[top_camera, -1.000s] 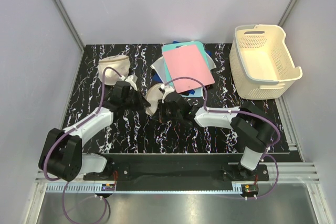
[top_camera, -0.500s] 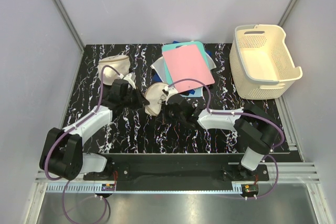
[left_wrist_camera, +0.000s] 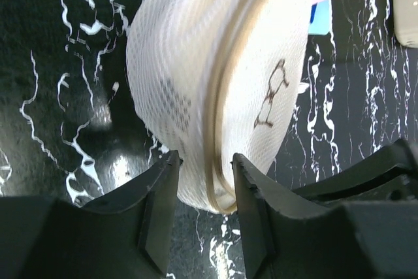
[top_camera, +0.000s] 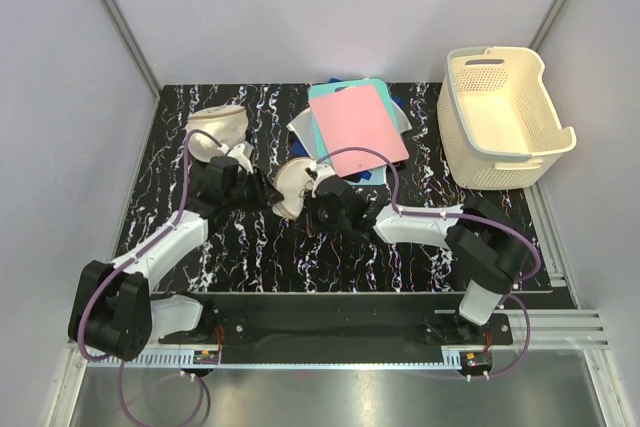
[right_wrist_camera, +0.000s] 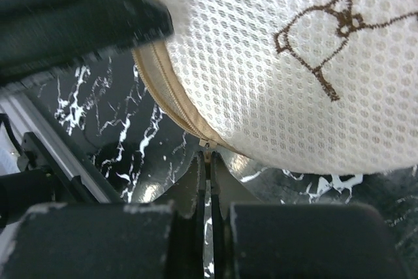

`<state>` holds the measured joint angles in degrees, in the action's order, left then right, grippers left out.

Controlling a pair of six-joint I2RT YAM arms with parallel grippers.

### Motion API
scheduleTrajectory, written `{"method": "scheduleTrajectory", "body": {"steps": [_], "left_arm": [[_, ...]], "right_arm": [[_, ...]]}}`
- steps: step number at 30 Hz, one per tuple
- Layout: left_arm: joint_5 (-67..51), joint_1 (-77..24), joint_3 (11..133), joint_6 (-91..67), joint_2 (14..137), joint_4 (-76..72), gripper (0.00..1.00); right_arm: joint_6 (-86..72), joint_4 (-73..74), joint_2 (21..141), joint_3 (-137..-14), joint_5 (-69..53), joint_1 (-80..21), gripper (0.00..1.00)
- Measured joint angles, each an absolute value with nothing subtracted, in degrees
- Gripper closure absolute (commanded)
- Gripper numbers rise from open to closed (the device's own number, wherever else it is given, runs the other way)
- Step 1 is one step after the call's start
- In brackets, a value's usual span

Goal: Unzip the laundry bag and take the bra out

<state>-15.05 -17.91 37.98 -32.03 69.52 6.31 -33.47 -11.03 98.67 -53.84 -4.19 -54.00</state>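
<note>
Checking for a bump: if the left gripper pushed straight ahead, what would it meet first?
Most likely the laundry bag: its rim sits right ahead of the left gripper, though depth is unclear.

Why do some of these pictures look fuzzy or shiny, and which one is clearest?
Top view: evenly lit and sharp all over, with only soft shadows. Left wrist view: the laundry bag looks slightly smeared, and the glossy table shows pale glare beside it. Right wrist view: the mesh is crisp up close, but a dark shape at top left is blurred.
</note>
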Motion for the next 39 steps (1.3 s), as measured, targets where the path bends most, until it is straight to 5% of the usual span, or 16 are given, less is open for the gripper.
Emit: {"method": "scheduleTrajectory", "body": {"steps": [6,14,39], "left_arm": [[-15.2,-18.5,35.8,-33.0,68.7,5.8,0.62],[-15.4,-19.0,35.5,-34.1,69.7,3.9,0.99],[-15.2,-18.0,36.3,-34.3,70.6,4.5,1.0]], "right_arm": [[-33.4,-11.2,100.2,-56.5,-5.6,-54.0,1.0],[-33.3,-11.0,100.6,-57.6,-5.7,-54.0,1.0],[-33.5,-11.2,99.9,-52.7,-2.9,-54.0,1.0]]}}
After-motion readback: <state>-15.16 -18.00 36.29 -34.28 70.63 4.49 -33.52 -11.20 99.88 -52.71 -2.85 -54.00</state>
